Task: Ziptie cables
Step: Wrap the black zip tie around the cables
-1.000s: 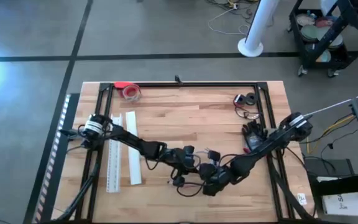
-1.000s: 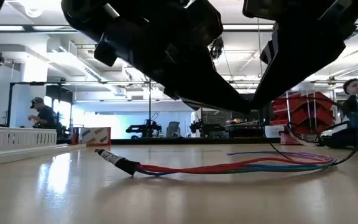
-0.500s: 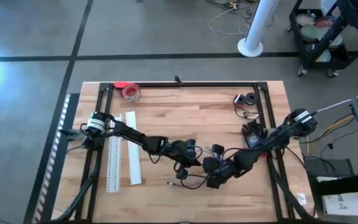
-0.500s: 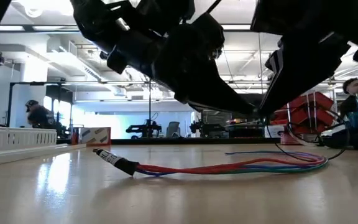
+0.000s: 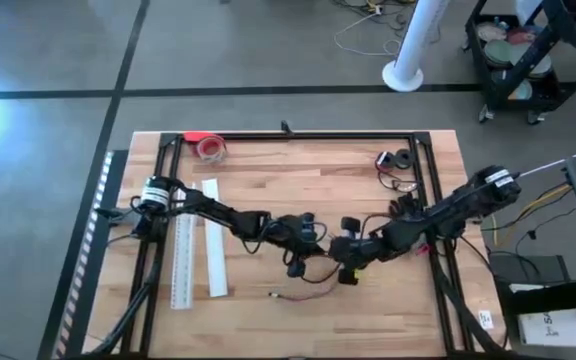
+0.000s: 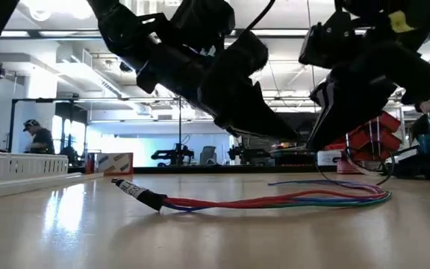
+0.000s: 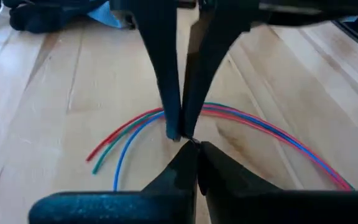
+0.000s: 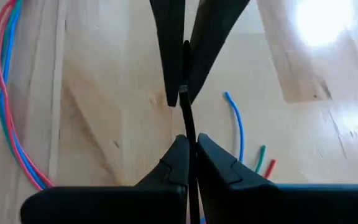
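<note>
Lying loose on the wooden tabletop point(image 5: 298, 170), near the middle of its front edge: the cables point(image 5: 304, 292), thin red, blue and green wires in a slack curve, ending in a small dark connector point(image 6: 142, 194) toward the left edge. Held by neither arm. Meeting tip to tip above them, clear of the wood in the low view: the left gripper point(image 7: 194, 152) and the right gripper point(image 8: 190, 146). Both clenched, fingers pressed together. Pinched in the right gripper, and running on between the fingers of the left: a thin black strip point(image 8: 187, 118), narrow as a zip tie. Toward the left edge, two long white flat strips point(image 5: 198, 245) side by side. At the far left corner, a red tape roll point(image 5: 210, 147); near the far right corner, small black parts point(image 5: 398, 160). Off the tabletop at the right, a white sheet point(image 5: 553, 325) with dark print, too small to read. Across the room in the low view, a white and orange box point(image 6: 112, 161), label unreadable, and a person point(image 6: 37, 138) at the far left.
</note>
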